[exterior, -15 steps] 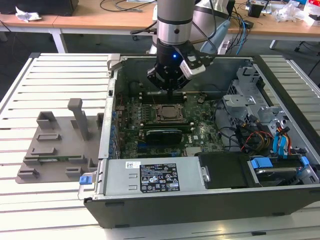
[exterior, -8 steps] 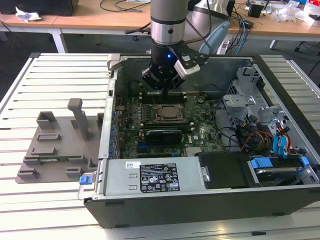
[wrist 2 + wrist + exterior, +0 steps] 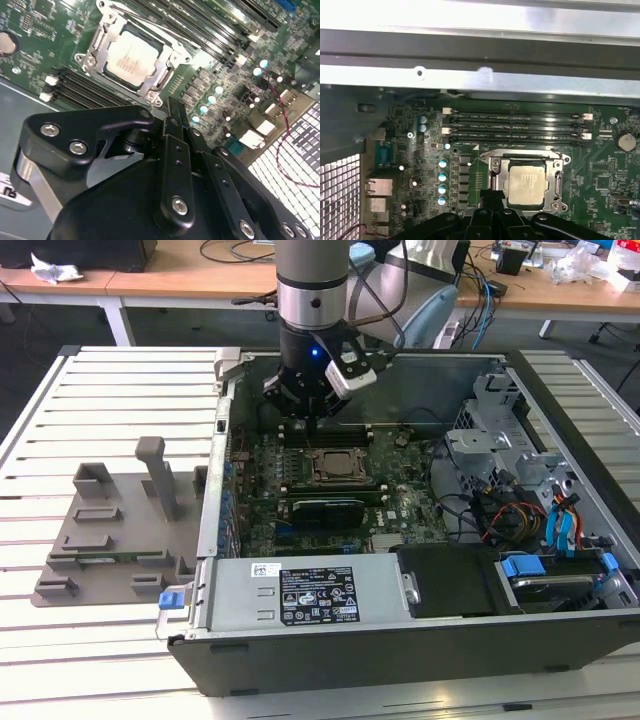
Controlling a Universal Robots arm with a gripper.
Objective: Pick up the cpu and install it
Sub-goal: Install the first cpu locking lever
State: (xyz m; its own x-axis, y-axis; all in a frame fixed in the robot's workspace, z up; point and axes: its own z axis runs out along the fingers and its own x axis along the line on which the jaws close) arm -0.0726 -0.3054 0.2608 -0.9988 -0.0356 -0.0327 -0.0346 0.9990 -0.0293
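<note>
The cpu (image 3: 131,57) lies flat in the motherboard socket, silver top up, inside the metal socket frame (image 3: 166,74). It also shows in the first wrist view as the cpu (image 3: 527,182), and small in the exterior view as the cpu (image 3: 333,464). My gripper (image 3: 303,423) hangs over the board just behind the socket. In both wrist views its black fingers (image 3: 176,125) come together to a narrow tip beside the socket's edge, with nothing between them. My gripper (image 3: 492,194) is shut and holds nothing.
The open computer case (image 3: 200,540) lies on a slatted white table. The power supply (image 3: 300,590) is at the front, and drive bays and cables (image 3: 520,490) fill the exterior view's right. Memory slots (image 3: 515,125) run beside the socket. A grey fixture plate (image 3: 110,530) lies at the exterior view's left.
</note>
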